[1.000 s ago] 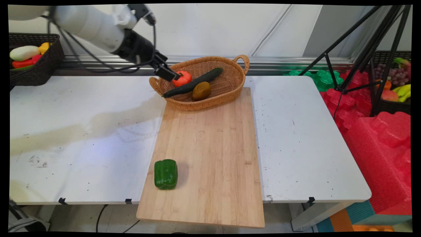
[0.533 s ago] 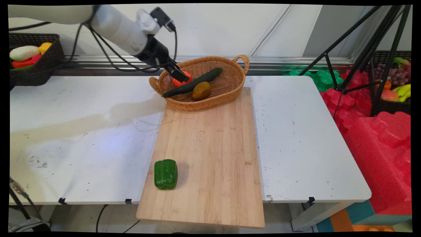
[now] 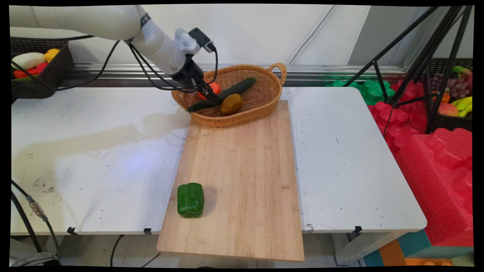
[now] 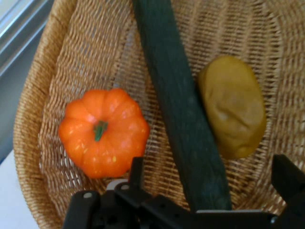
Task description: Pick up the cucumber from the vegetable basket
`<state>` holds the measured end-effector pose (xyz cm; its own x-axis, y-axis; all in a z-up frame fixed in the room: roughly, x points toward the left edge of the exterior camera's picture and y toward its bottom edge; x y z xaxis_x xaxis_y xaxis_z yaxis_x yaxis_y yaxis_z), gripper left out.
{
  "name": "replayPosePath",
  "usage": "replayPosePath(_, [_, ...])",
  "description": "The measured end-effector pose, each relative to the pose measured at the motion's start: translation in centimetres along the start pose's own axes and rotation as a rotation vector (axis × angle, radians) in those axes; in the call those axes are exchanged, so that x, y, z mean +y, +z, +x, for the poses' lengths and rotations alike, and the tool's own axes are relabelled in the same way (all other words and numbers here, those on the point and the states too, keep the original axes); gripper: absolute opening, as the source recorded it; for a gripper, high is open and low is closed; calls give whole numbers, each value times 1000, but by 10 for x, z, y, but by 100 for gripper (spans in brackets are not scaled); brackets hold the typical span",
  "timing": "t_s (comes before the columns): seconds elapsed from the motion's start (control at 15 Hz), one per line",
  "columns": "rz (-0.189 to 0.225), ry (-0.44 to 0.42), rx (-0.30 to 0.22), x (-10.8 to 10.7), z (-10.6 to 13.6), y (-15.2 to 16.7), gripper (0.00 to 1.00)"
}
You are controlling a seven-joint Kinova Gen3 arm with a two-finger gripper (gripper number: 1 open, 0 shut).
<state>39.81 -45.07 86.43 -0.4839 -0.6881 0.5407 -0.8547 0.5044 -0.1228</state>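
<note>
A wicker basket [image 3: 245,115] at the table's back holds a small orange pumpkin [image 3: 216,87], a long dark green cucumber [image 3: 239,87] and a brown potato [image 3: 231,104]. My gripper [image 3: 210,98] is low inside the basket's left half, just above the cucumber's near end. In the hand view the gripper [image 4: 209,183] is open, one finger [image 4: 137,171] on the pumpkin's [image 4: 102,131] side and the other on the potato's [image 4: 233,105] side. The cucumber [image 4: 176,95] runs between them. The basket's rim [image 4: 31,109] curves along the left.
A wooden cutting board [image 3: 242,170] reaches from the basket to the table's front edge, with a green bell pepper [image 3: 190,200] near its front left corner. A dark basket of produce [image 3: 41,81] stands back left. A tripod [image 3: 416,56] and red foam [image 3: 435,162] are at the right.
The arm has swung right and down, carrying the gripper from the basket's left rim, past the pumpkin, to just over the cucumber.
</note>
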Motion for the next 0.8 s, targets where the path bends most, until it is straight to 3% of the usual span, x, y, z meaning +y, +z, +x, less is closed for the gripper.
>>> replayPosePath(0.6, [30,-53,-66,1,-6,26,100])
replayPosePath(0.67, [33,-58,-70,2,-7,27,0])
replayPosePath(0.8, [42,-71,-76,4,-9,27,0])
